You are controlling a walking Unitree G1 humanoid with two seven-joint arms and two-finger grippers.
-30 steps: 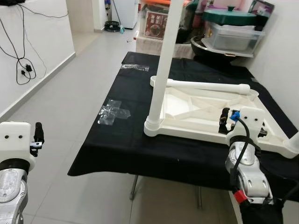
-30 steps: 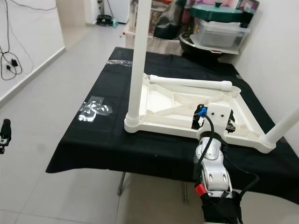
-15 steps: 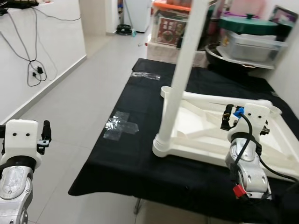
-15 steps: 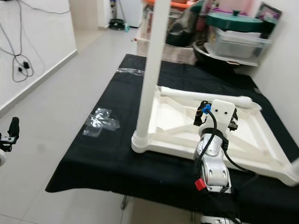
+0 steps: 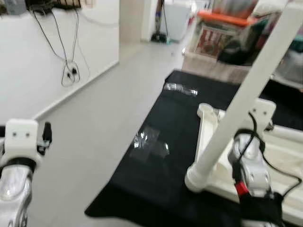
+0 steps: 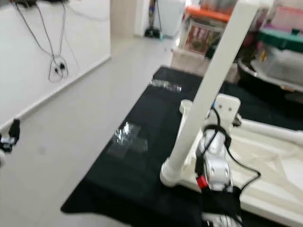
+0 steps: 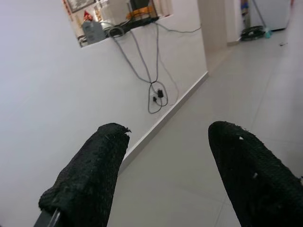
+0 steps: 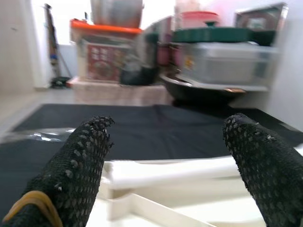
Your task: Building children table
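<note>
The white children's table (image 6: 265, 156) lies upside down on the desk (image 6: 142, 161), which is draped in a black cloth. One white leg (image 6: 208, 94) stands up from the table's near corner, leaning slightly, and a loose leg (image 8: 189, 171) lies across the table's far side. The right gripper (image 8: 168, 156) hovers over the upturned table just beside the standing leg, its jaws spread wide and holding nothing. A patch of clear tape (image 5: 150, 143) sticks to the cloth near the table's corner, and another strip (image 5: 180, 88) lies at the desk's far edge. The left gripper (image 7: 165, 175) hangs well apart from the table over the grey tiled floor (image 5: 94, 127), jaws open and empty. Cables (image 7: 154, 80) dangle down the white wall (image 5: 42, 61) beyond it.
</note>
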